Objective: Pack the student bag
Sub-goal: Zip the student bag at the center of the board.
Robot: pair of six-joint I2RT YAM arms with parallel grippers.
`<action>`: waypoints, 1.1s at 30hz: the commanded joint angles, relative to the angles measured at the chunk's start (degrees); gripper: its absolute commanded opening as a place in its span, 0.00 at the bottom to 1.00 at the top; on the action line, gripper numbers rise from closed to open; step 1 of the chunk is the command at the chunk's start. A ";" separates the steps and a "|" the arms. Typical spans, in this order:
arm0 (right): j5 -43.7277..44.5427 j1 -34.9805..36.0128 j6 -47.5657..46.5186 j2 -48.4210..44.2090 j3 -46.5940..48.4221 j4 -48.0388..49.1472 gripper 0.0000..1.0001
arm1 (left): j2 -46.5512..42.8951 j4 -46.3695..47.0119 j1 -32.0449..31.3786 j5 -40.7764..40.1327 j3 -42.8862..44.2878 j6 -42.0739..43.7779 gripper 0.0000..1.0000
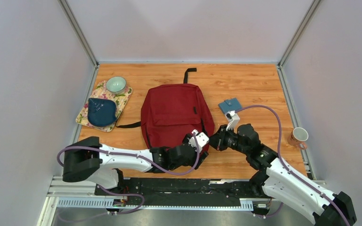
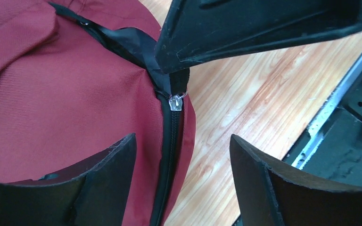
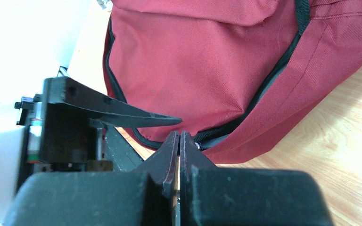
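The dark red student bag (image 1: 174, 113) lies flat on the wooden table, a loose strap pointing away. My right gripper (image 1: 213, 141) is at the bag's near right corner, shut on the black zipper pull tab (image 2: 179, 83) just above the metal slider (image 2: 176, 101). In the right wrist view its fingers (image 3: 179, 135) are pressed together against the bag (image 3: 193, 61). My left gripper (image 2: 183, 139) is open and empty, its jaws straddling the closed zipper line at the bag's edge (image 2: 52, 94). It sits right beside the right gripper in the top view (image 1: 202, 149).
A small blue wallet (image 1: 229, 105) lies right of the bag. A dark blue pouch (image 1: 101, 112) rests on a floral mat (image 1: 122, 97) at the left, with a pale green bowl (image 1: 116, 84). A mug (image 1: 299, 136) stands at the right edge.
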 commanded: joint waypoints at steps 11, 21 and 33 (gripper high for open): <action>9.99 -0.33 2.13 3.50 -0.37 -1.87 0.00 | 5.97 1.33 1.88 4.12 0.31 0.20 0.00; 16.42 -4.11 1.61 17.14 5.24 3.93 0.00 | 5.00 2.39 -2.50 8.53 -9.71 -7.00 0.00; 16.77 -5.87 2.05 17.24 6.48 4.29 0.00 | 1.05 -0.16 -4.97 5.10 -14.80 -10.17 0.00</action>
